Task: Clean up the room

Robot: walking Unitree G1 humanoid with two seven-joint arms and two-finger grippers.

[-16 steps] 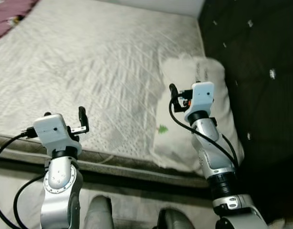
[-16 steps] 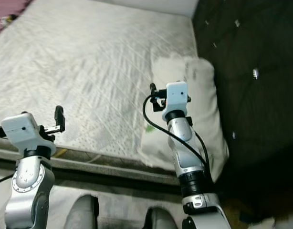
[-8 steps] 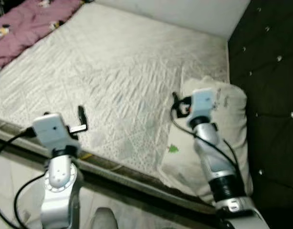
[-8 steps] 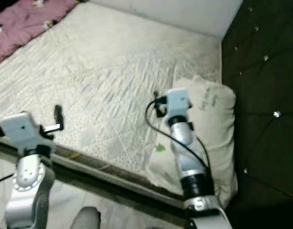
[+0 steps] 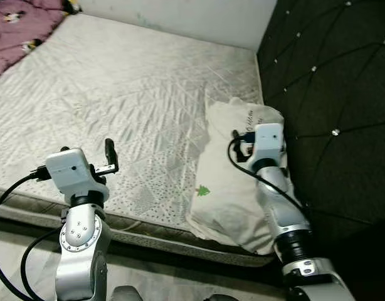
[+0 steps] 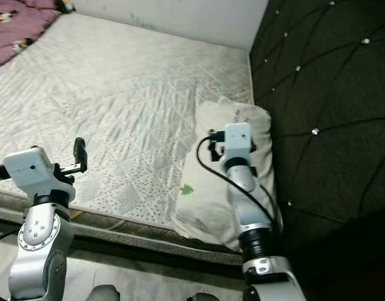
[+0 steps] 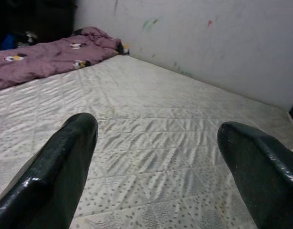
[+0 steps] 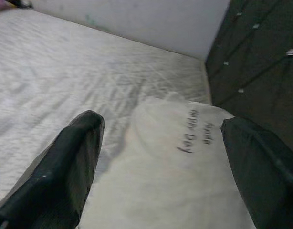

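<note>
A white pillow (image 5: 229, 188) with a small green tree print and dark lettering (image 8: 199, 131) lies on the bare quilted mattress (image 5: 136, 88), against the dark headboard. My right gripper (image 5: 237, 142) hovers above the pillow's middle, open and holding nothing. My left gripper (image 5: 109, 155) is raised over the mattress's near edge, also open and empty. Its wrist view looks along the mattress between two wide-apart fingers (image 7: 65, 162). A purple blanket (image 7: 39, 55) is bunched at the mattress's far left corner.
A dark tufted headboard (image 5: 330, 94) runs along the right side of the bed. A white wall (image 5: 180, 15) bounds the far edge of the mattress. The mattress's near edge (image 5: 155, 229) is right in front of me, with pale floor below it.
The head camera has swung, so the whole scene has shifted. Both grippers stay open, the right one still above the pillow and the left one still near the mattress edge.
</note>
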